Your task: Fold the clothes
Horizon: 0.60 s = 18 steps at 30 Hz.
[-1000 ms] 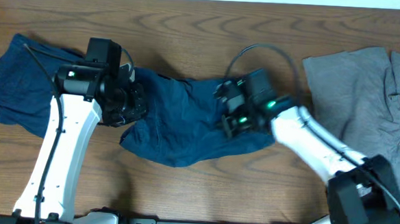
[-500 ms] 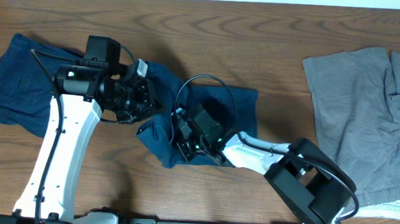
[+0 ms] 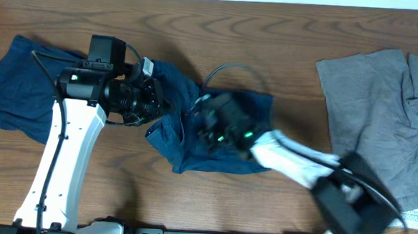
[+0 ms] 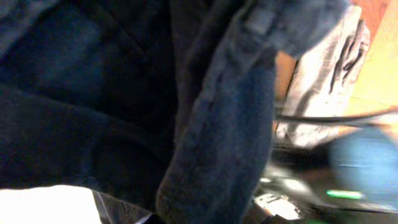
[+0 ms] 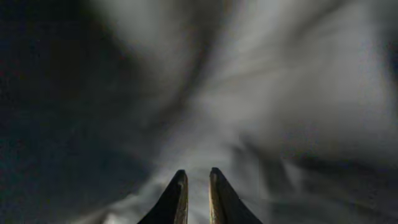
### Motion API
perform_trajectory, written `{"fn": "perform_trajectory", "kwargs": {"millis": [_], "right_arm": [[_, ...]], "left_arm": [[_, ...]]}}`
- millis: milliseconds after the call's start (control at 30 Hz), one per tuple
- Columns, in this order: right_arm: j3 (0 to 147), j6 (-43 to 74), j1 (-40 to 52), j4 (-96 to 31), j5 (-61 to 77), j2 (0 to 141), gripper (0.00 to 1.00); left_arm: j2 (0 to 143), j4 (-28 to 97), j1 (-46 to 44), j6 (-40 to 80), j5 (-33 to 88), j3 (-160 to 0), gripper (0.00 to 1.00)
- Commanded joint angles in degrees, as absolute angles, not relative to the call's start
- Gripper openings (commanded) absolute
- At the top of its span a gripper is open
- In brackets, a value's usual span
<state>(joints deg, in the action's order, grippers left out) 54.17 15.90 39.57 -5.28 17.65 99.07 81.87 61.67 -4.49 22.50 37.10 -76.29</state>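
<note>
Moved: right arm [image 3: 293, 154] has dragged the far half of the navy shorts [image 3: 225, 155] over to the left. Cloth that lay spread a second ago is now a narrower, doubled heap, and the arm is a blur.
Navy shorts: mid-counter between the two arms, with the upper-left edge lifted off the wood.
Left fingers [image 3: 152, 100]: clamped on that lifted edge, with a white tag [image 3: 146, 66] just above them. In the left wrist view navy cloth and a thick hem fill the lens and hide the fingers.
Right fingers [image 5: 177, 199]: down over the shorts, tips parted by a narrow slit with nothing pinched between them. The cloth below is smeared.
In the way: the right wrist and a looped black cable [image 3: 233, 68] cover the middle of the shorts.
Around: a second navy garment [image 3: 13, 85] lies rumpled at the left end, beside the left arm. Grey garments [image 3: 382, 104] are spread at the right end, well apart from the shorts.
Surface: brown wood-grain counter [image 3: 271, 34], with a pale strip along its far edge.
</note>
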Motion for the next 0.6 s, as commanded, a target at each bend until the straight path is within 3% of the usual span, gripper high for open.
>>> {"fn": "perform_trajectory", "kwargs": {"millis": [0,267,567], "right_arm": [[54.2,14.1,33.4,-10.1,13.3,92.6,0.12],[53.7,13.9,22.5,-27.6,8.3,93.1,0.12],[48.7,12.8,21.1,-23.9,6.5,99.3,0.13]], "left_arm": [[81.7,60.4,-4.5,22.6,36.6,-77.1,0.06],[85.3,56.8,-7.9,23.4,36.6,-77.1,0.06],[91.8,45.6,-18.2,28.6,36.6,-77.1,0.06]]}}
